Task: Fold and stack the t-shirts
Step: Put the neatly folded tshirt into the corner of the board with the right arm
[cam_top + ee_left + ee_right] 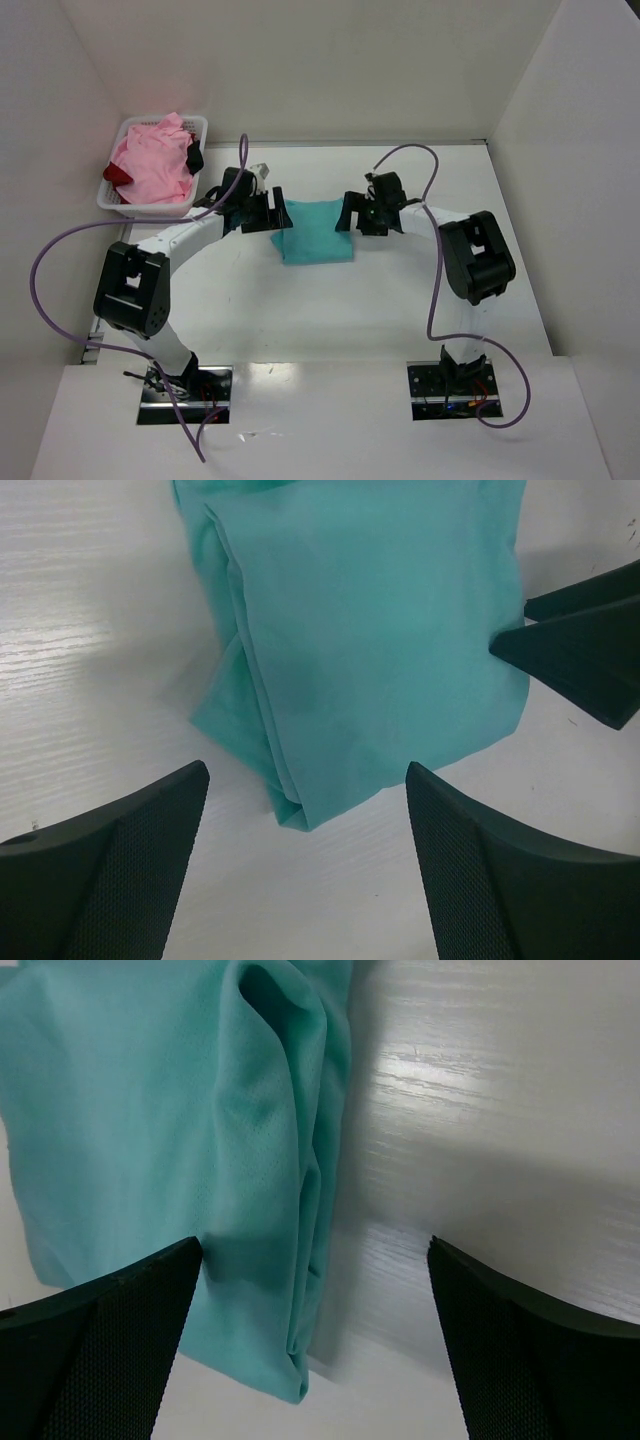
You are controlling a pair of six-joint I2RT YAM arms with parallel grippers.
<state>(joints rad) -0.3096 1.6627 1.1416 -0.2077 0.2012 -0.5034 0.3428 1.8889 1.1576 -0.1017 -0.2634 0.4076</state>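
The left gripper stands with jaws wide at the left edge of the folded teal shirt. The right gripper stands equally wide at its right edge. Neither grips cloth. The shirt lies flat on the bench. The pink shirt and dark red shirt sit bunched in the white basket, far left.

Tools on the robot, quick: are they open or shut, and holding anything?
Left tool: open, holding nothing, at one edge of the folded teal t-shirt.
Right tool: open, holding nothing, at its other edge.
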